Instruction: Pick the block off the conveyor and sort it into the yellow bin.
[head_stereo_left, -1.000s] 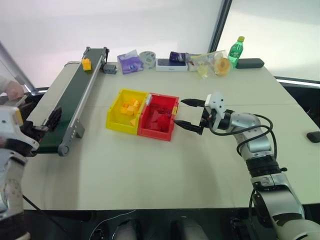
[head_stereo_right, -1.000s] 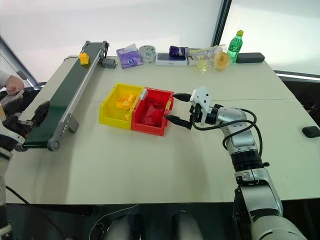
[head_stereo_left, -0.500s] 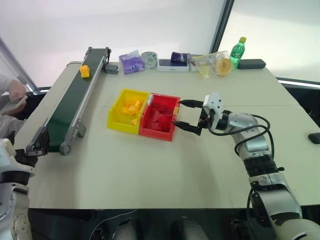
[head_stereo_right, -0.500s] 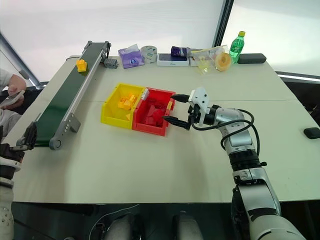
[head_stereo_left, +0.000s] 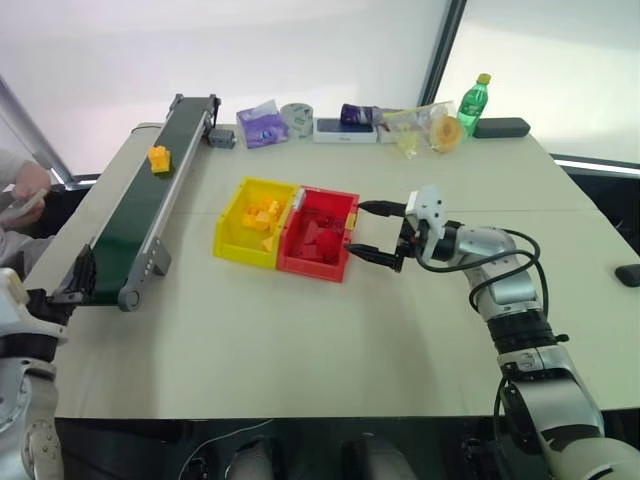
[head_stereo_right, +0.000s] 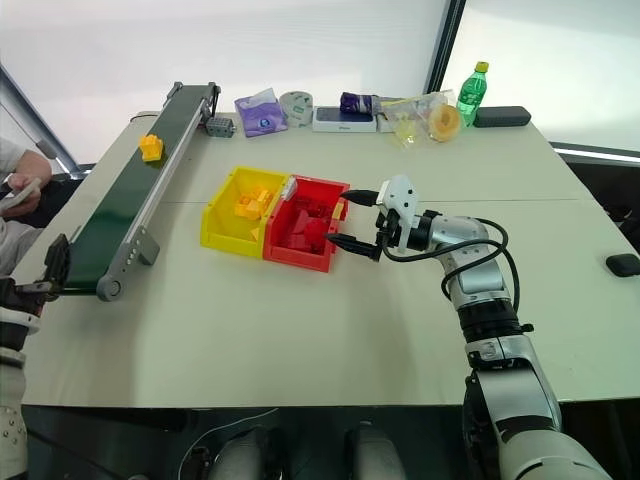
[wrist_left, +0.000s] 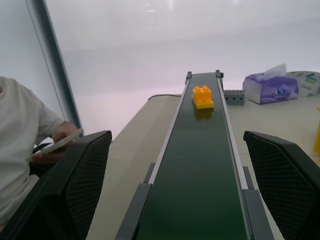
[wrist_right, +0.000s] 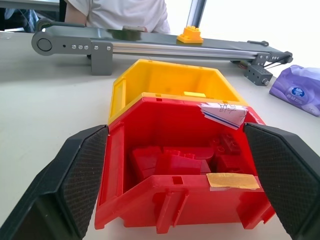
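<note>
While the block (head_stereo_left: 158, 158) rides far up the conveyor (head_stereo_left: 120, 235), your left gripper (wrist_left: 180, 190) and right gripper (head_stereo_left: 372, 231) stand open, holding nothing.

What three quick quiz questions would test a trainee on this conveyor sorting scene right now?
1. True or false: the block is already in the yellow bin.
2. Which bin sits between the right gripper's open fingers in the right wrist view: A) red bin, B) yellow bin?
3. Fill in: the left gripper waits open at the near end of the ___.

Key:
1. False; it rides the conveyor belt.
2. A.
3. conveyor.
</note>
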